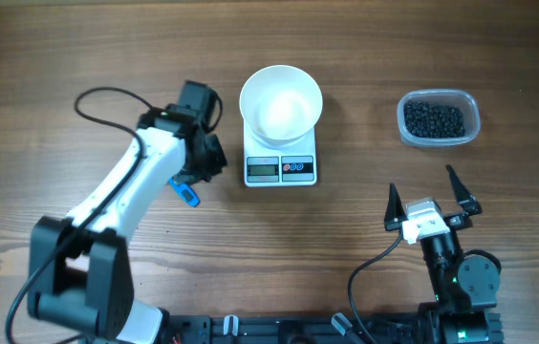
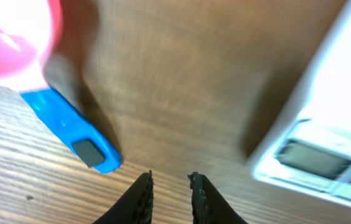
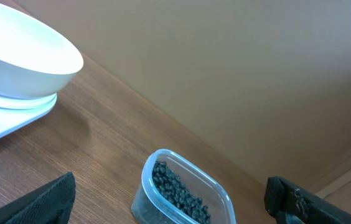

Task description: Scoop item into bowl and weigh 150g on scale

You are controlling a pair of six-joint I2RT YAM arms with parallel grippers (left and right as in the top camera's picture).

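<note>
Left fingers (image 2: 141, 196) narrowly parted, holding nothing, blue-handled scoop (image 2: 68, 129) just beside them, right fingers (image 1: 393, 206) spread wide, empty, bowl (image 1: 281, 100) atop the scale (image 1: 281, 170) near the counter's (image 1: 59, 57) middle, beans (image 1: 433, 119) in tub (image 1: 440, 93) far-right.

bowl (image 1: 281, 103) on scale (image 1: 281, 170), beans (image 1: 434, 120) in tub (image 1: 440, 93) right

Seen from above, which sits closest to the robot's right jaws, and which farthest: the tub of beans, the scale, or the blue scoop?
1. Tub of beans, on the right.
2. Scale, in the middle.
3. Blue scoop, far left.
</note>
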